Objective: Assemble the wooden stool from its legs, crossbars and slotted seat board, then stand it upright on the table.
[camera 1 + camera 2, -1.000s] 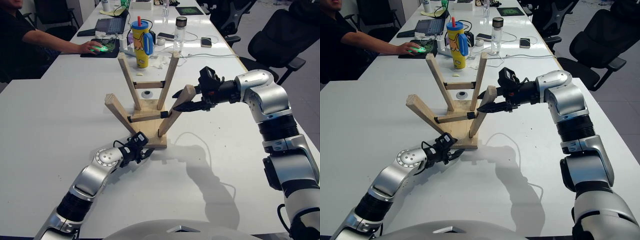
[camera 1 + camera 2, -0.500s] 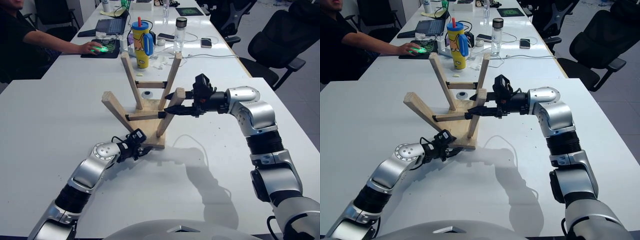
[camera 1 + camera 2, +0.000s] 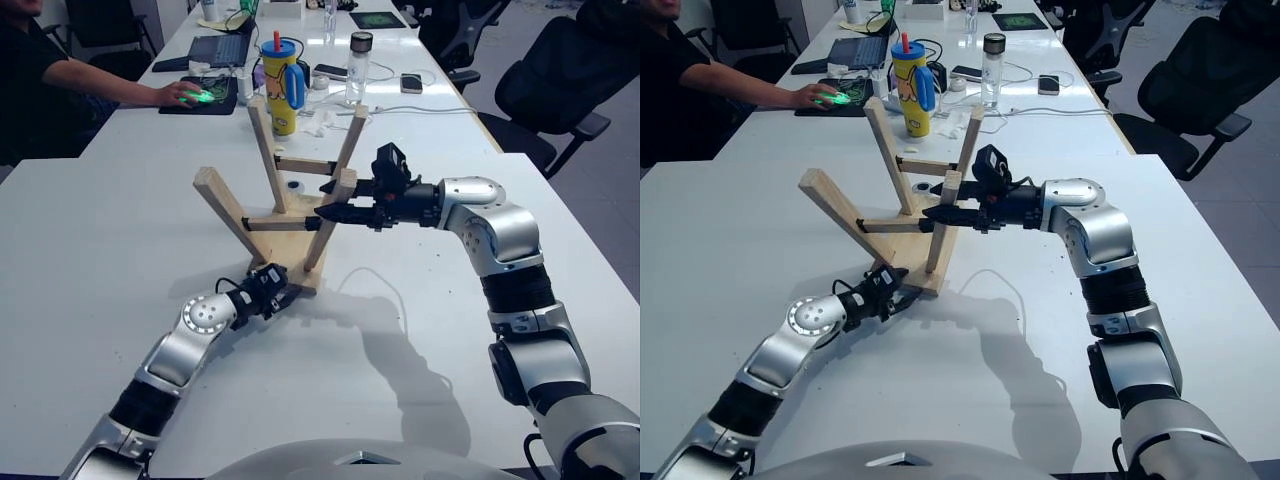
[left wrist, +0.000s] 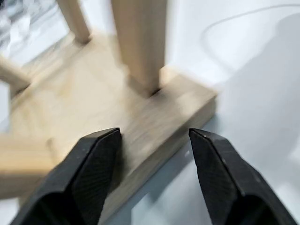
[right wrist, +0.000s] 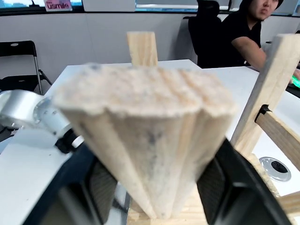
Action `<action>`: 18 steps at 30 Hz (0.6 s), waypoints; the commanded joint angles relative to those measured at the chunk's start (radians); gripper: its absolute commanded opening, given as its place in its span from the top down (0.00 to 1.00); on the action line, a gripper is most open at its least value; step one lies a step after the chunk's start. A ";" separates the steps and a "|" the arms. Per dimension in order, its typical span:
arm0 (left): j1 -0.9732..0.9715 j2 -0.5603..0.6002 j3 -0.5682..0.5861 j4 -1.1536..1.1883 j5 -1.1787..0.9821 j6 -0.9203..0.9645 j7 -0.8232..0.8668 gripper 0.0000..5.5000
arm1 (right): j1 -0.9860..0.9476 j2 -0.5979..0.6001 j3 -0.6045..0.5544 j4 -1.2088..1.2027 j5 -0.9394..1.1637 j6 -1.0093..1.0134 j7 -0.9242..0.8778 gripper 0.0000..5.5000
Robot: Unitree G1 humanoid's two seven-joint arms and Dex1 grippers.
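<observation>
The wooden stool (image 3: 290, 215) rests upside down and tilted on the white table (image 3: 120, 230), seat board (image 3: 292, 262) lowest and legs pointing up, joined by crossbars (image 3: 280, 223). My right gripper (image 3: 335, 212) is shut on the top end of the near right leg (image 5: 145, 140). My left gripper (image 3: 275, 292) is at the board's near corner, part open, with its black fingers just at the board's edge. The board's underside is hidden.
Behind the stool stand a yellow cup (image 3: 283, 85) with a blue handle and a clear bottle (image 3: 357, 65), with a phone (image 3: 412, 85) nearby. A small round disc (image 3: 292, 185) lies under the legs. A thin cable (image 3: 385, 290) loops on the table to the right. Office chairs (image 3: 570, 80) stand beyond the right edge.
My right gripper has moved left with the leg, and the stool has tipped and shifted leftward. The left gripper stayed part open by the board corner.
</observation>
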 commanded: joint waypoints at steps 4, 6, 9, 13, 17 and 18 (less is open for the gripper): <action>-0.006 -0.035 0.221 -0.351 0.278 -0.369 0.337 0.51 | 0.067 -0.019 0.089 -0.032 -0.008 0.099 0.004 0.63; -0.083 -0.057 0.237 -0.394 0.330 -0.323 0.353 0.51 | 0.067 -0.021 0.099 -0.024 -0.015 0.095 0.001 0.63; -0.188 -0.080 0.254 -0.430 0.398 -0.219 0.345 0.51 | 0.061 -0.025 0.119 -0.002 -0.037 0.083 -0.005 0.63; -0.187 -0.050 0.163 -0.324 0.576 -0.104 0.264 0.51 | 0.050 -0.027 0.132 0.016 -0.047 0.077 -0.013 0.63; -0.058 -0.003 0.011 -0.145 0.706 0.010 0.111 0.51 | 0.042 -0.027 0.141 0.027 -0.050 0.070 -0.019 0.63; -0.031 0.008 -0.024 -0.102 0.731 0.039 0.068 0.51 | 0.037 -0.024 0.144 0.032 -0.050 0.067 -0.019 0.63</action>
